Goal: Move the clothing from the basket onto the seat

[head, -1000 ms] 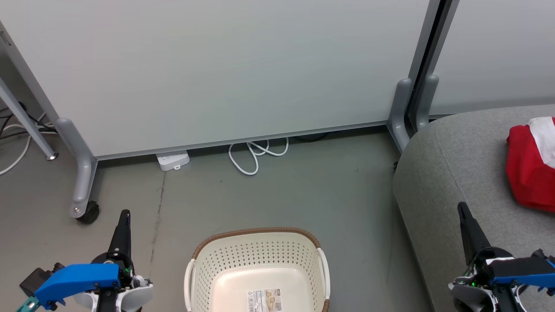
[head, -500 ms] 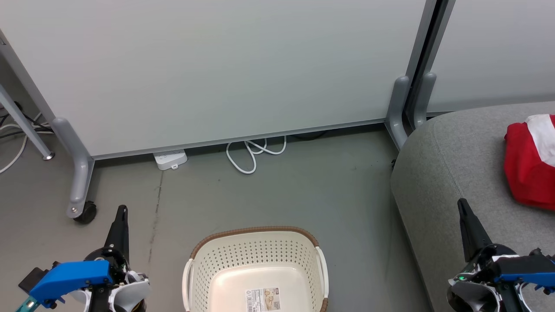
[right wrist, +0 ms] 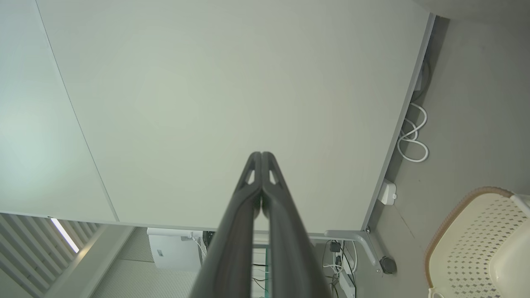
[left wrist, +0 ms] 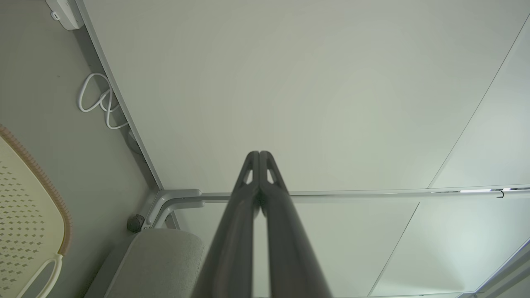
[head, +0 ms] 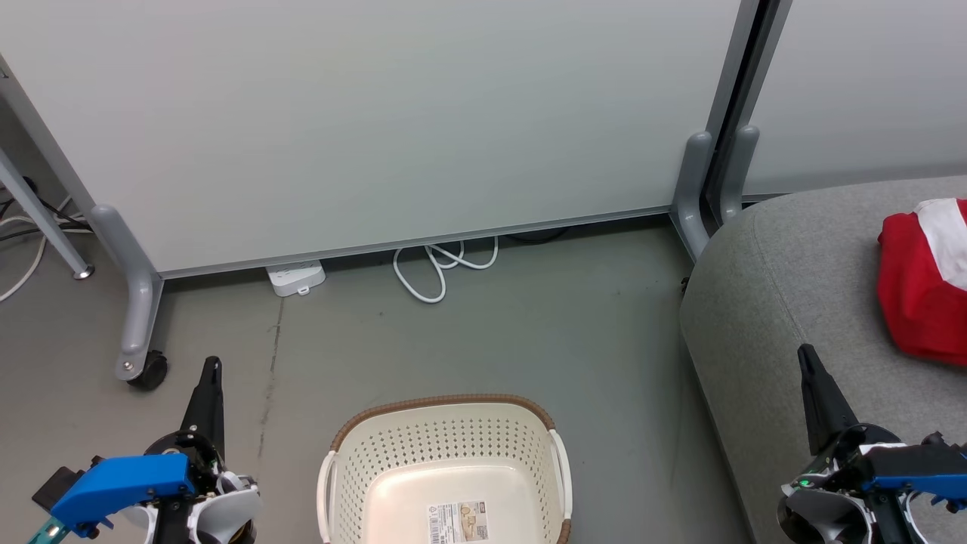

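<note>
The cream perforated basket (head: 446,446) with a brown rim sits on the floor at the bottom centre, holding nothing but a label on its floor. Red clothing (head: 918,291) with a white stripe lies on the light grey seat (head: 786,302) at the right. My left gripper (head: 211,370) stands shut to the left of the basket, fingers pointing up. My right gripper (head: 806,355) is shut over the seat's front part, left of the clothing. Both wrist views show the fingertips (left wrist: 258,155) (right wrist: 261,156) pressed together with nothing held. The basket's edge (left wrist: 29,203) (right wrist: 476,240) shows in both wrist views.
A pale partition panel (head: 378,128) on grey castor legs (head: 136,302) stands behind the basket. A white power strip (head: 296,276) and a looped white cable (head: 442,272) lie at its foot. Grey floor (head: 529,332) separates basket and seat.
The whole head view has shifted slightly, so the camera moved. Both grippers stay shut and hold their places beside the basket and over the seat.
</note>
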Motion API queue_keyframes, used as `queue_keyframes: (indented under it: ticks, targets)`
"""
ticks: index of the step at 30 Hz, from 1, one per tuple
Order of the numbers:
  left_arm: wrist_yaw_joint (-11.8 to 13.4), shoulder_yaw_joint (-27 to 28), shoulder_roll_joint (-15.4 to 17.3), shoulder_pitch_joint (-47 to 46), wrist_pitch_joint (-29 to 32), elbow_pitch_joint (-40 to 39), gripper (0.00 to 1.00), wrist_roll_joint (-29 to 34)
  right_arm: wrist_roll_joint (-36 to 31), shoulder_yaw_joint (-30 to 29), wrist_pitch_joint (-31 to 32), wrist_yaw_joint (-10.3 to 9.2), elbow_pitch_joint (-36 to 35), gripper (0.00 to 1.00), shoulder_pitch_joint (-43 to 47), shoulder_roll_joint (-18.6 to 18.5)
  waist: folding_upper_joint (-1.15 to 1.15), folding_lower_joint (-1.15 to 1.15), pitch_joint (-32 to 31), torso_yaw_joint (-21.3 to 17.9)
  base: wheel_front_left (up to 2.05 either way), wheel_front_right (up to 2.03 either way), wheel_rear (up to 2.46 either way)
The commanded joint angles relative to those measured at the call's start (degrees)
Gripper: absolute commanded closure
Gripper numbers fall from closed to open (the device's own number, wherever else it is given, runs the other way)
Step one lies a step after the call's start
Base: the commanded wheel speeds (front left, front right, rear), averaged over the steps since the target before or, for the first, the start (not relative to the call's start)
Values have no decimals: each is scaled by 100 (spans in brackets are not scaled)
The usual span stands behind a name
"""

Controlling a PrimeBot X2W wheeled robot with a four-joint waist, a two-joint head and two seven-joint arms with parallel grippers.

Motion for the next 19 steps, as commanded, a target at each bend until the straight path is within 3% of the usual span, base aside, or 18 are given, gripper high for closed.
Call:
queue_keyframes:
  ticks: [1,19]
  targets:
    - [-21,13,-1,-65,24,-24,100,-9,13,-9,30,2,-11,100,-71,17,0,0,0,0,0,0,0]
    - [-21,12,-1,-64,23,-24,100,-10,13,-8,29,2,-11,100,-71,16,0,0,0,0,0,0,0]
